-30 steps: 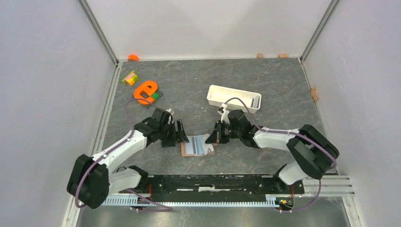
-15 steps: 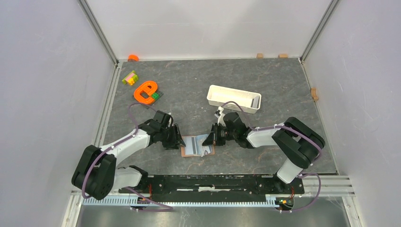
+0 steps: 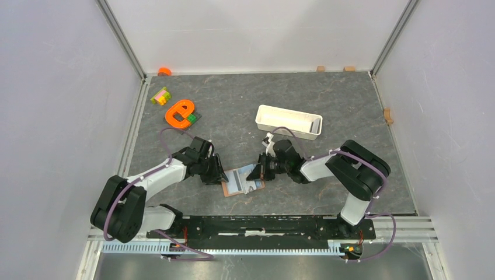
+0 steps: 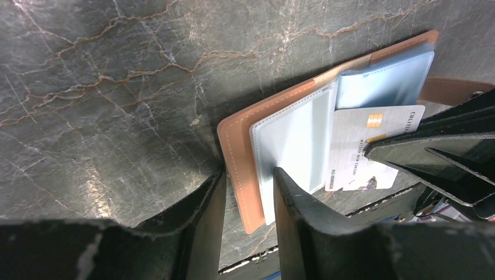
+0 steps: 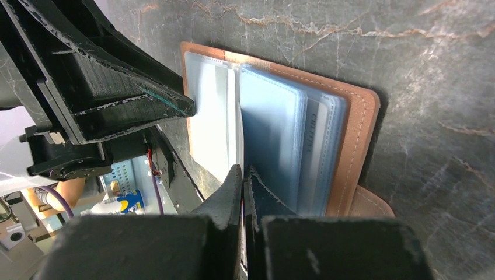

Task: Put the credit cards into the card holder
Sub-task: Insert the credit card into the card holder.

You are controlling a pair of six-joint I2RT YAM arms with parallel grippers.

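Grey table [image 3: 233, 99] — our L gripper [image 4: 248, 186] is astride the card holder's edge; R gripper [image 5: 242, 175], pinching a credit card [image 4: 362, 146], prob. inserts next.

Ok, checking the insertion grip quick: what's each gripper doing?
Left gripper: straddling the card holder edge; grip cannot be told.
Right gripper: shut on a credit card.

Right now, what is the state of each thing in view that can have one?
card holder: open, clear sleeves facing up.
right gripper: shut on the credit card.
credit card: one edge at a clear sleeve, mostly outside it.
left gripper: jaws partly apart astride the holder's outer edge; grip unclear.
white tray: upright, open side up.
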